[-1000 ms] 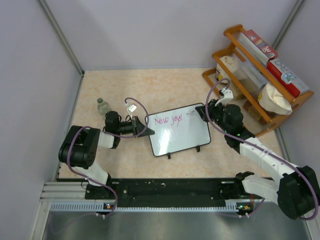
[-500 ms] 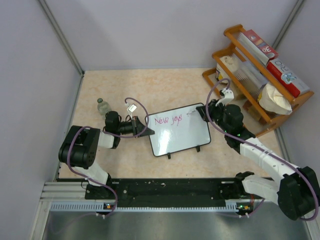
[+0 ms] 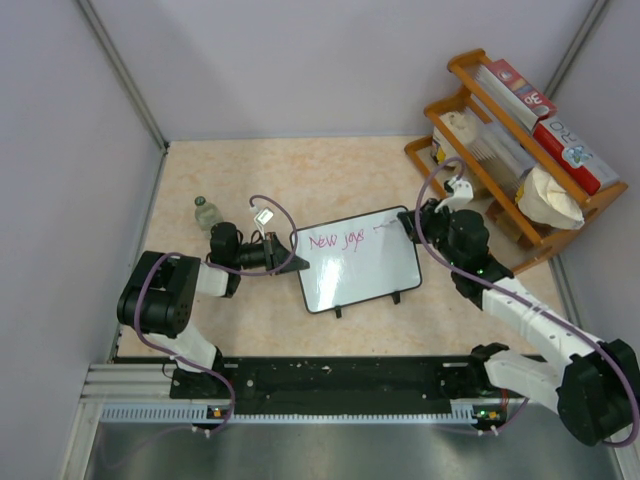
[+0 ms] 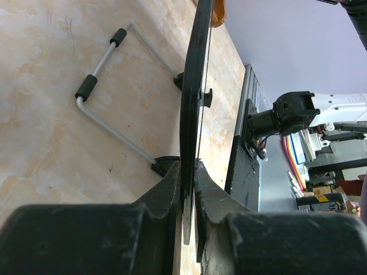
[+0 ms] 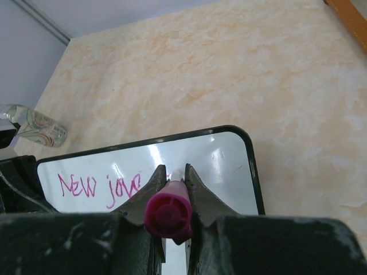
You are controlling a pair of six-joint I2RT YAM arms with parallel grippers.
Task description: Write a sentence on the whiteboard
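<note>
The whiteboard point(image 3: 358, 270) stands tilted on the table, edge-on in the left wrist view point(image 4: 192, 97). My left gripper point(image 3: 288, 253) is shut on its left edge, one finger on each face point(image 4: 188, 167). The sentence point(image 3: 337, 241) reads about "New joys" in pink, and also shows in the right wrist view point(image 5: 97, 186). My right gripper point(image 3: 412, 224) is shut on a pink marker point(image 5: 168, 215), with its fingertips point(image 5: 175, 169) over the board's upper right part point(image 5: 229, 166). The marker's tip points toward the board.
A small glass bottle point(image 3: 205, 212) stands left of the board, behind the left gripper. A wooden rack point(image 3: 470, 170) with boxes and bags fills the far right corner. The board's wire stand point(image 4: 109, 86) rests on the table behind it. Grey walls close in the left side and the back.
My right gripper has shifted slightly to the right with the marker. The left gripper and the board have not moved.
</note>
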